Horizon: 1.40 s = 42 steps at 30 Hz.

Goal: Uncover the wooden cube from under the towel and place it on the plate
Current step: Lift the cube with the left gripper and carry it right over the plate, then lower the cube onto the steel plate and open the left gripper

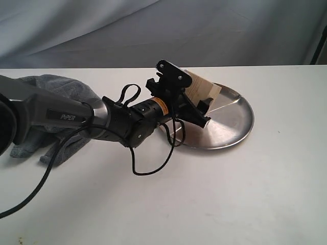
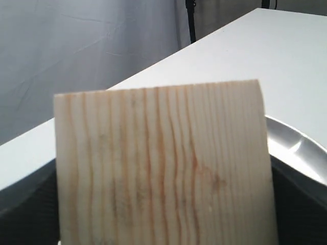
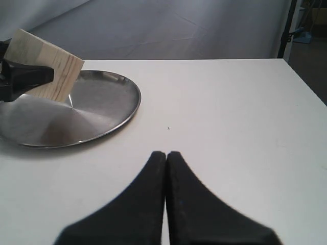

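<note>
My left gripper (image 1: 203, 102) is shut on the wooden cube (image 1: 202, 87), a pale block with grain lines that fills the left wrist view (image 2: 163, 163). It holds the cube tilted over the far left part of the shiny steel plate (image 1: 230, 125). In the right wrist view the cube (image 3: 48, 66) hangs low over the plate (image 3: 97, 109); whether it touches I cannot tell. The dark grey towel (image 1: 56, 87) lies crumpled at the table's left, partly behind the left arm. My right gripper (image 3: 166, 154) is shut and empty, low over bare table beside the plate.
A loose black cable (image 1: 148, 168) from the left arm hangs in a loop onto the white table (image 1: 204, 204) in front of the plate. A grey cloth backdrop (image 1: 163, 30) runs behind the table's far edge.
</note>
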Tool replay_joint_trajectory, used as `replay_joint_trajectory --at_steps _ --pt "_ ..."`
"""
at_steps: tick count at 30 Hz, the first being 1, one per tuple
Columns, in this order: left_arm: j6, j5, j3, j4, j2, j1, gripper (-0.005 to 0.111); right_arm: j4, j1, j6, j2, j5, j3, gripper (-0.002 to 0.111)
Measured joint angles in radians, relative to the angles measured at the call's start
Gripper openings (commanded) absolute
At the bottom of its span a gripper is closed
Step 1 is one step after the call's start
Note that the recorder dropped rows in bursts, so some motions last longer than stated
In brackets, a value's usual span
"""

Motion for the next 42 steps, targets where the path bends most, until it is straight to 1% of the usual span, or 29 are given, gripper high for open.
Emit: replay_joint_trajectory --at_steps 3,5,6,8,11,16,19,26,30,33,39,41,42 --pt "0.000 0.020 -0.004 0.000 0.008 0.013 0.000 0.000 0.000 0.000 0.000 0.000 0.000 0.000" --pt "0.000 0.113 -0.037 0.000 0.008 0.021 0.000 0.000 0.000 0.000 0.000 0.000 0.000 0.000" --pt "0.000 0.183 -0.070 0.000 0.008 0.025 0.000 0.000 0.000 0.000 0.000 0.000 0.000 0.000" --pt "0.000 0.256 -0.109 0.000 0.009 0.027 0.000 0.000 0.000 0.000 0.000 0.000 0.000 0.000" --pt "-0.015 0.318 -0.150 0.000 0.009 0.027 0.000 0.000 0.000 0.000 0.000 0.000 0.000 0.000" --pt "-0.026 0.415 -0.156 0.000 0.009 0.027 0.000 0.000 0.000 0.000 0.000 0.000 0.000 0.000" --pt "-0.028 0.498 -0.193 0.000 0.009 0.027 0.000 0.000 0.000 0.000 0.000 0.000 0.000 0.000" --pt "-0.028 0.589 -0.282 0.000 0.009 0.025 0.000 0.000 0.000 0.000 0.000 0.000 0.000 0.000" --pt "-0.028 0.689 -0.341 -0.005 0.011 0.021 0.000 0.000 0.000 0.000 0.000 0.000 0.000 0.000" --pt "-0.028 0.795 -0.399 -0.033 0.036 0.021 0.000 0.000 0.000 0.000 0.000 0.000 0.000 0.000" --pt "-0.026 0.846 -0.472 -0.086 0.076 0.021 0.000 0.000 0.000 0.000 0.000 0.000 0.000 0.000" --pt "-0.018 0.853 -0.475 -0.093 0.078 0.021 0.002 0.000 0.000 0.000 0.000 0.000 0.000 0.000" --pt "-0.016 0.858 -0.475 -0.093 0.078 0.021 0.006 0.000 0.000 0.000 0.000 0.000 0.000 0.000"
